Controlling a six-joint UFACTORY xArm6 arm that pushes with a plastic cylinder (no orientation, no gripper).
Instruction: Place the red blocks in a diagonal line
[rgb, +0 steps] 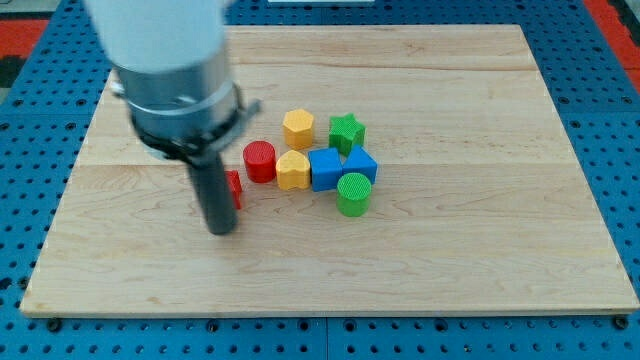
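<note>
A red cylinder (260, 161) stands near the board's middle, left of a cluster of blocks. A second red block (234, 188), shape unclear, is mostly hidden behind my rod, just below-left of the cylinder. My tip (220, 229) is moving quickly, low over the board, right beside this second red block, at its lower left. The rod and the arm's wide grey body cover the view's upper left.
Right of the red cylinder sit a yellow block (293, 171), a yellow hexagon (298, 129), a green star (347, 131), two blue blocks (325, 169) (361, 163) and a green cylinder (353, 194). The wooden board (480, 240) lies on a blue pegboard.
</note>
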